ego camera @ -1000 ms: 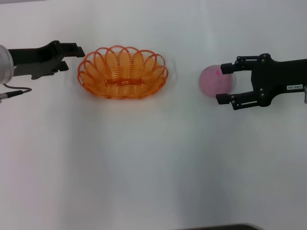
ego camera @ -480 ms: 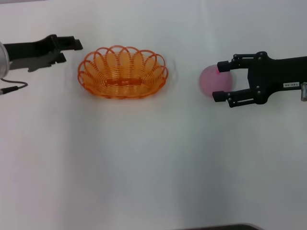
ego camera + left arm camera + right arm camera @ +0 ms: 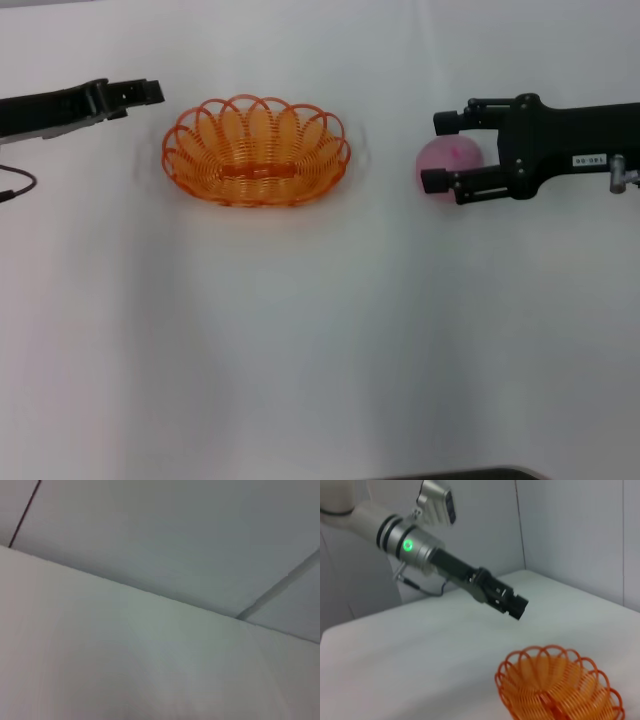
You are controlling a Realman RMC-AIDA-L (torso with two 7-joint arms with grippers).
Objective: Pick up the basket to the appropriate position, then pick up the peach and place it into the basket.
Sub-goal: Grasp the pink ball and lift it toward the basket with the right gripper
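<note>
The orange wire basket point(image 3: 256, 152) stands on the white table at the back left of centre; the right wrist view also shows the basket point(image 3: 559, 690). The pale pink peach point(image 3: 452, 160) rests on the table at the right. My right gripper point(image 3: 438, 152) is open, above the peach, with one finger crossing over it, and its body hides part of the fruit. My left gripper point(image 3: 150, 92) hangs just left of the basket and apart from it. From the right wrist, the left gripper point(image 3: 516, 608) shows above and beyond the basket.
The white table point(image 3: 300, 340) stretches bare toward the front. A thin cable point(image 3: 18, 188) hangs from the left arm at the far left edge. The left wrist view shows only a pale wall and surface.
My right gripper has slid left above the peach, so its fingers now reach nearly to its left edge. My left arm has pulled back and away from the basket. The basket has not moved.
</note>
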